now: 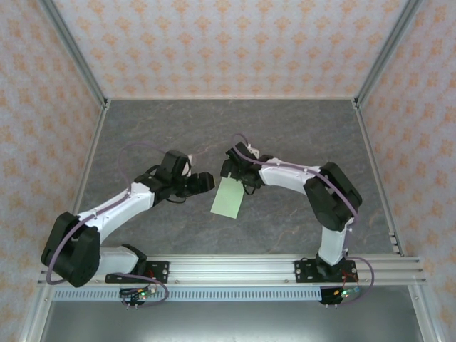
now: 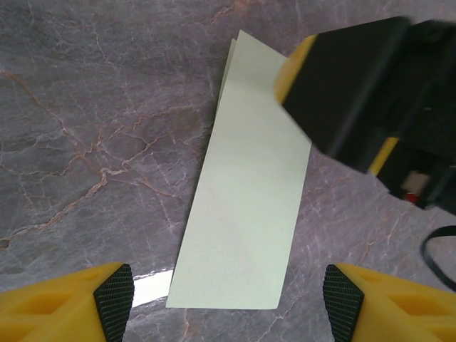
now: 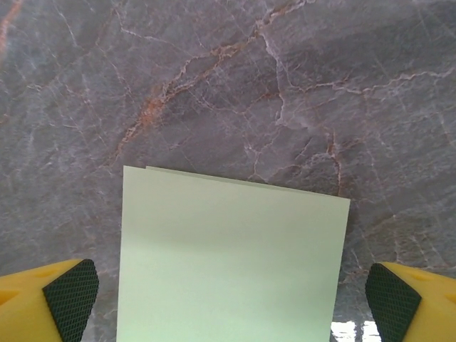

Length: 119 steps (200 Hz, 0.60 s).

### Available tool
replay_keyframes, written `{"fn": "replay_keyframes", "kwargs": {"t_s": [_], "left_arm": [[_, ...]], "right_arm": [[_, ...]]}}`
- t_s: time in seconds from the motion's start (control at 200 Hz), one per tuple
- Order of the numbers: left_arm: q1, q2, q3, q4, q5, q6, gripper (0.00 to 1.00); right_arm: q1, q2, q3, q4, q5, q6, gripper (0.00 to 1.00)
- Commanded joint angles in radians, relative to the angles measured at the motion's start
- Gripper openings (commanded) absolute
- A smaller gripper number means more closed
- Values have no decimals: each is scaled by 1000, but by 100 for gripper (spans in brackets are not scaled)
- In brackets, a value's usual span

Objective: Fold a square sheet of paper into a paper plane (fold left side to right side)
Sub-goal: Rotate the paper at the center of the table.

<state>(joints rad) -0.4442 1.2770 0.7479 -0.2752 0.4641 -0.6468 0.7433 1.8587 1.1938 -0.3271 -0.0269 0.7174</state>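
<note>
The square sheet of paper [image 1: 228,199] lies flat on the grey marbled table, folded in half into a narrow pale-green rectangle whose two layers show at one edge [image 3: 228,263]. No paper plane is in view. My left gripper [image 1: 206,182] hovers at the strip's left side, open; its jaws [image 2: 228,292] stand wide either side of the strip's near end [image 2: 246,206] without touching it. My right gripper [image 1: 230,171] is over the strip's far end, open wide [image 3: 231,299], with the paper below and between its black pads [image 3: 71,296]. Nothing is held.
Bare marbled tabletop [image 1: 214,128] surrounds the paper. Patterned walls with metal frame posts [image 1: 75,50] close in the back and sides. The aluminium rail [image 1: 235,269] with both arm bases runs along the near edge.
</note>
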Motion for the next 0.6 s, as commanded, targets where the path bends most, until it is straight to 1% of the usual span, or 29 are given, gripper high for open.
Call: {"fn": "replay_keyframes", "kwargs": {"t_s": [0.0, 0.21, 0.41, 0.5, 0.591], "left_arm": [[6, -35, -13, -43, -29, 15, 74], [6, -50, -13, -65, -45, 28, 74], [7, -64, -22, -67, -42, 30, 74], [8, -74, -32, -66, -38, 29, 75], [7, -82, -43, -60, -33, 23, 75]], "right_arm": [[18, 31, 46, -86, 87, 35, 100], [33, 78, 88, -65, 44, 21, 100], [34, 113, 135, -1, -19, -72, 100], [34, 121, 141, 58, -66, -121, 100], [34, 123, 163, 34, -63, -154, 100]]}}
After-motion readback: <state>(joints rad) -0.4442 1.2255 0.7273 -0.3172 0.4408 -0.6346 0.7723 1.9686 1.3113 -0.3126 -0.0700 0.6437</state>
